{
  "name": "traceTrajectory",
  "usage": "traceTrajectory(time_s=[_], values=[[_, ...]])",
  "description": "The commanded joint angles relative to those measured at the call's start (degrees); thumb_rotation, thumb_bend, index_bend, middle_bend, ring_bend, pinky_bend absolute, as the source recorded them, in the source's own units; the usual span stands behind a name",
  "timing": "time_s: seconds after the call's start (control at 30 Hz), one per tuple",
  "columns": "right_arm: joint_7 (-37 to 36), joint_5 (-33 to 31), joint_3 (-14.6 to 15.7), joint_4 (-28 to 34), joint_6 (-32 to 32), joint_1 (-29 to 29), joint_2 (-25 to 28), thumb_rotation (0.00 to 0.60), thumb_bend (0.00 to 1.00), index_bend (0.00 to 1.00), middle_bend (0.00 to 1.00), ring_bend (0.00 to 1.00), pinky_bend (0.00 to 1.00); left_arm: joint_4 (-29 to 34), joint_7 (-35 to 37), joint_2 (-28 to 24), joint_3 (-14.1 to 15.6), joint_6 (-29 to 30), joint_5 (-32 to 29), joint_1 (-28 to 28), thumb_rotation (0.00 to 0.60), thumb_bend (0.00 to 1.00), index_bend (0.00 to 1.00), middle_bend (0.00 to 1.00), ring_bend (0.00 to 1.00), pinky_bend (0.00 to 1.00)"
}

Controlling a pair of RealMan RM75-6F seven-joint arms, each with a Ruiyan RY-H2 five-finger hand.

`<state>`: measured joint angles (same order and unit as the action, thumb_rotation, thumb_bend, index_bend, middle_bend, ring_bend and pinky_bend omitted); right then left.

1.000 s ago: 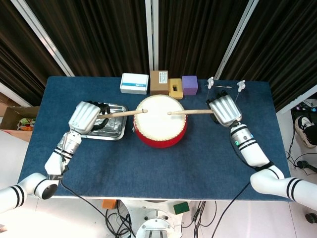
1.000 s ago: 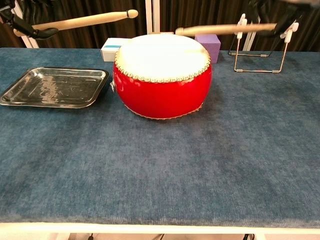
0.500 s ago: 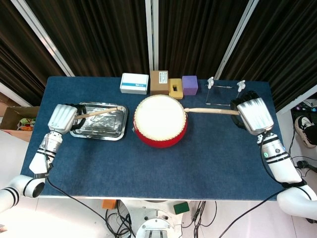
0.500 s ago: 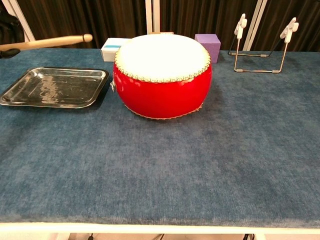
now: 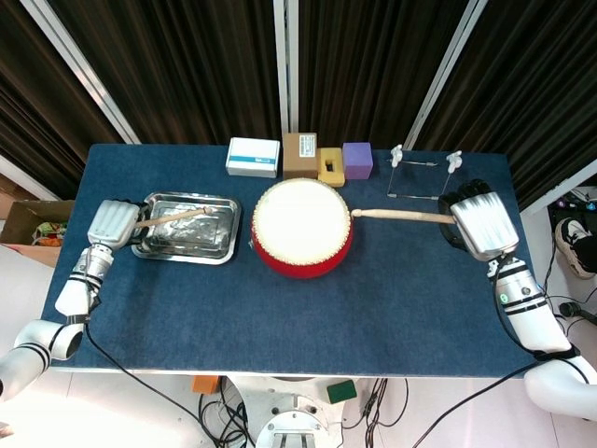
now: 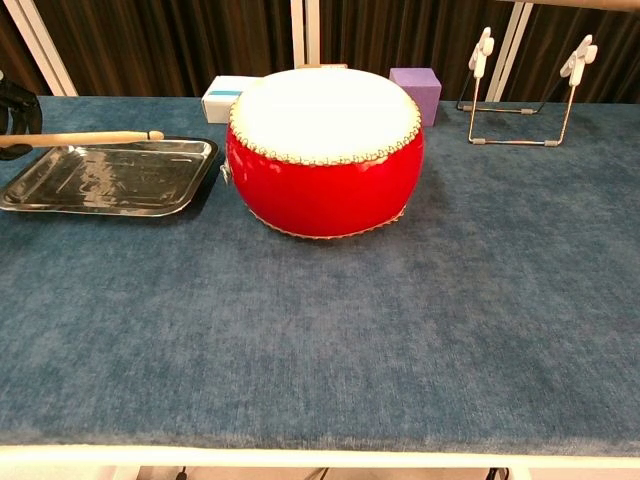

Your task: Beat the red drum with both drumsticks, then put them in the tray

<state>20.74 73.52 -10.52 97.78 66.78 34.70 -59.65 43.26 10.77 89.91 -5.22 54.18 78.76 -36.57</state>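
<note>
The red drum (image 5: 302,228) with its white skin stands mid-table, also large in the chest view as the drum (image 6: 325,178). My left hand (image 5: 111,224) grips a wooden drumstick (image 5: 172,217) whose tip hangs low over the metal tray (image 5: 220,252); in the chest view this drumstick (image 6: 85,138) lies level just above the tray (image 6: 190,190). To the right of the drum my right hand (image 5: 480,226) holds the other drumstick (image 5: 401,215), tip near the drum's right rim. In the chest view only a sliver of that stick (image 6: 585,4) shows at the top edge.
Along the back edge stand a white-blue box (image 5: 253,157), a brown box (image 5: 299,154), a yellow block (image 5: 330,167) and a purple cube (image 5: 357,160). A wire stand with white clips (image 5: 422,170) is at the back right, near my right hand.
My left hand has drawn left off the drum and lowered its stick over the tray. My right hand has pulled right, taking its stick off the drum skin.
</note>
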Motion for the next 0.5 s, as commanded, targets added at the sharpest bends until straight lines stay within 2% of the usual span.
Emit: traceTrajectory(time_s=[0.03, 0.13, 0.2, 0.33, 0.4, 0.5], values=[[0.25, -0.33, -0.05, -0.16, -0.28, -0.05, -0.15, 0.600, 0.73, 0.73, 0.64, 0.37, 0.34, -4.56, 2.86, 2.75, 0.33, -1.87, 0.05, -0.43, 0.600, 0.56, 0.66, 0.55, 0.48, 0.49], [0.53, -0.68, -0.04, -0.39, -0.61, -0.06, -0.47, 0.600, 0.73, 0.73, 0.64, 0.37, 0.34, -6.87, 5.22, 4.11, 0.27, -3.03, -0.06, -0.55, 0.600, 0.54, 0.62, 0.51, 0.46, 0.48], [0.80, -0.91, 0.02, -0.60, -0.97, -0.02, -0.78, 0.600, 0.73, 0.73, 0.64, 0.37, 0.34, -8.67, 6.14, 5.02, 0.59, -3.99, 0.23, -0.73, 0.600, 0.51, 0.54, 0.46, 0.43, 0.47], [1.31, -1.36, 0.02, -0.90, -1.70, 0.23, -1.43, 0.600, 0.73, 0.73, 0.64, 0.37, 0.34, -10.55, 6.90, 6.02, 0.81, -5.08, 0.47, -0.89, 0.600, 0.39, 0.27, 0.31, 0.34, 0.44], [1.58, -1.43, 0.06, -1.01, -2.07, 0.41, -1.78, 0.600, 0.73, 0.73, 0.64, 0.37, 0.34, -10.73, 7.13, 6.10, 0.59, -4.35, 0.45, -0.63, 0.600, 0.36, 0.22, 0.29, 0.32, 0.44], [2.28, -1.47, 0.24, -1.38, -3.15, 1.00, -2.58, 0.600, 0.73, 0.73, 0.64, 0.37, 0.34, -9.75, 7.66, 5.38, 0.01, -3.38, -0.02, 0.09, 0.600, 0.34, 0.21, 0.29, 0.32, 0.44]])
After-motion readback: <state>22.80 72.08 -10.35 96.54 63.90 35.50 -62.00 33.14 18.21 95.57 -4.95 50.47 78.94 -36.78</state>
